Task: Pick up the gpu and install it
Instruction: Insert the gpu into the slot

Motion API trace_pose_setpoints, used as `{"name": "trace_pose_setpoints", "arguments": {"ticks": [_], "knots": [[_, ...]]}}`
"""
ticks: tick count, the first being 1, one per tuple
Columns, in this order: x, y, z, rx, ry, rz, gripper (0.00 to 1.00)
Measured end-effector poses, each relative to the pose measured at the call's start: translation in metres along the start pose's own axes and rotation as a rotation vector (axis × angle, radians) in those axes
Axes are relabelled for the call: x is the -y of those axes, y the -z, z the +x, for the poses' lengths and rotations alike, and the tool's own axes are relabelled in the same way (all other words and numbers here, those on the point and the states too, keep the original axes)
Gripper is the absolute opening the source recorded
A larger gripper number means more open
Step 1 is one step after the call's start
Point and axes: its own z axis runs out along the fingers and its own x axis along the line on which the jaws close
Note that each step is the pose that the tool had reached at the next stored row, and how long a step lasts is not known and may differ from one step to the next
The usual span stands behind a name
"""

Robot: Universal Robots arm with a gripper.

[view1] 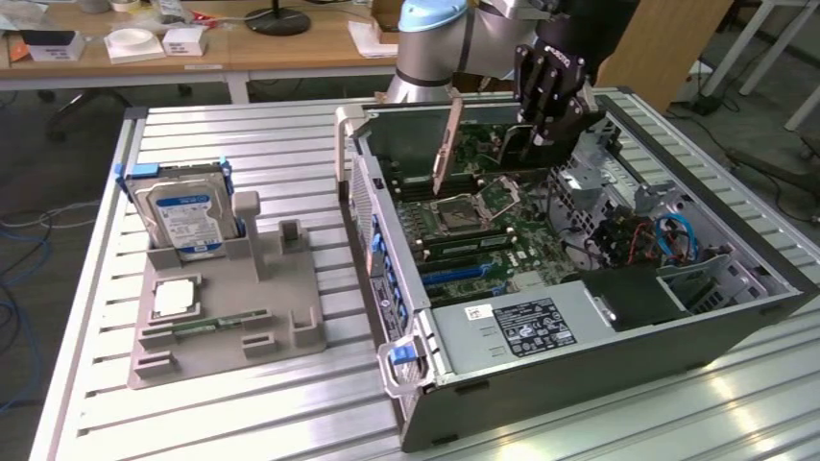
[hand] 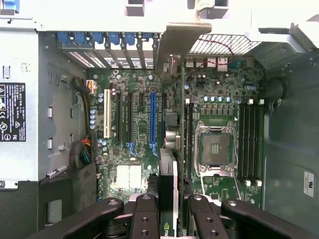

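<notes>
- At the exterior view's left, the slatted surface (view1: 256, 144) ends close beside a grey tray (view1: 225, 355). Bare slats lie open in front of the tray and behind it.
- In the tray, a hard drive (view1: 190, 216) stands upright in its holder. A square chip (view1: 176, 296) lies flat below it, and a green RAM stick (view1: 211, 325) sits in a groove.
- A narrow strip of bare surface separates the tray from the open computer case (view1: 615, 355).
- Inside the case lies the motherboard (view1: 474, 245) with its CPU socket (view1: 455, 213). The power supply (view1: 539, 327) fills the near end.
- The pincer (hand: 170, 209) hangs in the case near the far wall, closed narrowly on the gpu (hand: 168, 174). The card stands on edge over the motherboard, between the blue slot (hand: 153, 124) and the socket.
- Blue cables (view1: 673, 240) loop by the right wall, which runs close along the surface's right edge.
</notes>
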Motion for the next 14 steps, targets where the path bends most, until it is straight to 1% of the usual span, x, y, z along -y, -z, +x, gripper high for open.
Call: {"name": "trace_pose_setpoints", "arguments": {"ticks": [4,8,14], "knots": [[0.0000,0.0000,0.0000,0.0000,0.000,0.0001,0.27],[0.0000,0.0000,0.0000,-0.0008,0.018,-0.0002,0.27],[0.0000,0.0000,0.0000,-0.0009,0.020,-0.0002,0.27]]}}
